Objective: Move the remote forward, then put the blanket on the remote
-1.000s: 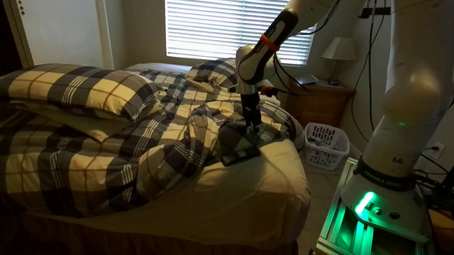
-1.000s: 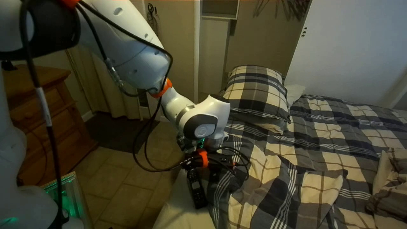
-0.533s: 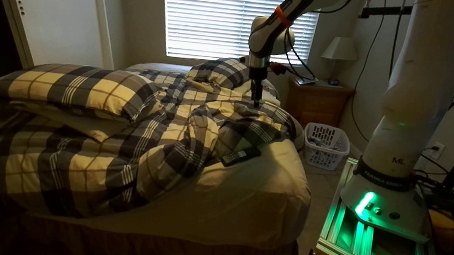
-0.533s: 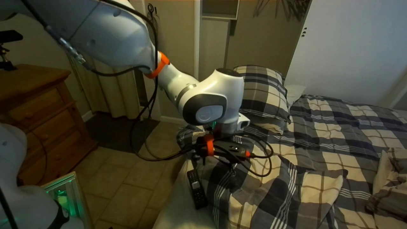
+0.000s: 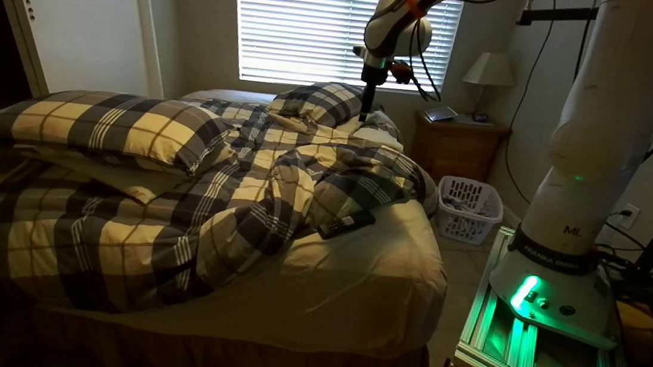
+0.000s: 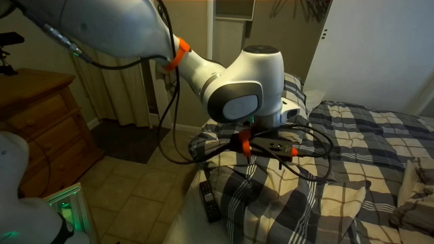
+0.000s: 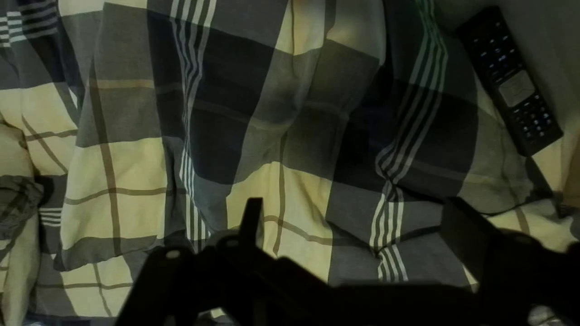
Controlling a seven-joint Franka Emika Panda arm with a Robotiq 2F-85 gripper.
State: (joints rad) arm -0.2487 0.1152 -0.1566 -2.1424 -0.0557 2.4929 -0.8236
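The rumpled plaid comforter (image 5: 209, 214) spreads across a pale bedsheet (image 5: 365, 277). Above the comforter hangs the tool (image 7: 353, 210), its jaws wide apart. The black remote control (image 6: 210, 201) lies on the bedsheet, along the comforter's edge.

Arm (image 5: 629, 87), one: we enter it at the right in an exterior view, its base (image 5: 556, 318) near, green light (image 5: 524, 291) lit. Forearm (image 6: 115, 30): sloping down from left to right in an exterior view. Wrist (image 6: 268, 74), white: bent downward. Gripper (image 7: 353, 203), black: we find it pointing down, two fingers (image 7: 250, 222) parted wide, left and right.
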